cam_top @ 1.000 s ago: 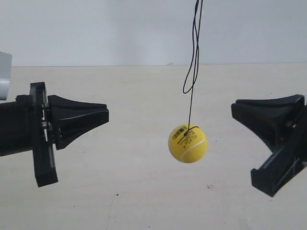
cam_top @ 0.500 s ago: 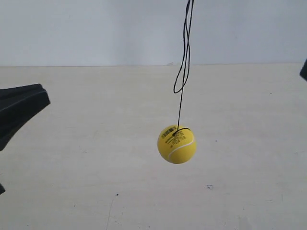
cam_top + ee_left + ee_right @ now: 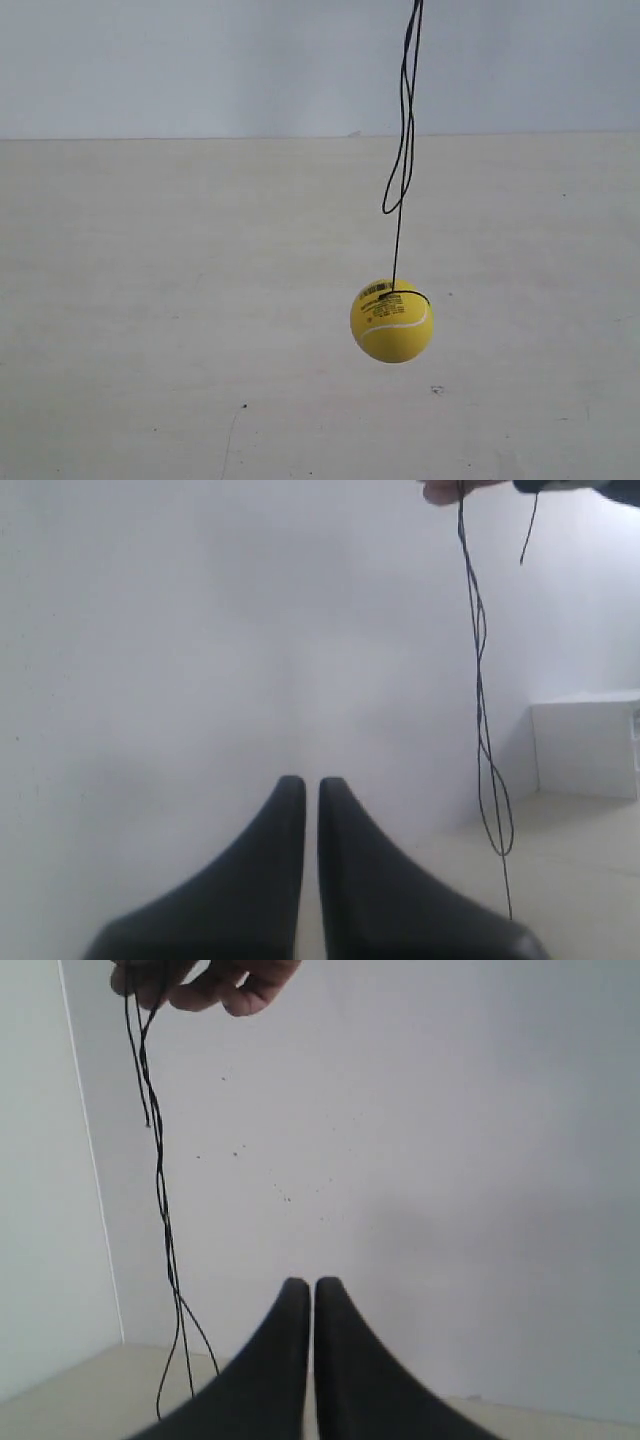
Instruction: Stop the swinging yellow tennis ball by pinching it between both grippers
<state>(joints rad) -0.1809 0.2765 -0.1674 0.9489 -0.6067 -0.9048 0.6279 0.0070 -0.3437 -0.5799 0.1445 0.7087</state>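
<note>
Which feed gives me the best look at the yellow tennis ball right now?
The exterior view: the whole yellow tennis ball hangs there on its string, unobstructed. Both wrist views show the string and a hand holding it, but not the ball.

Both sides of ball (image 3: 392, 320) open; string (image 3: 403, 150) overhead.

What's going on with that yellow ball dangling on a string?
A yellow tennis ball hangs from a thin black string above a pale table. A person's hand holds the top of the string. The left gripper and the right gripper both have their jaws closed on nothing. Neither appears in the exterior view, so nothing is pinching the ball at this moment.
</note>
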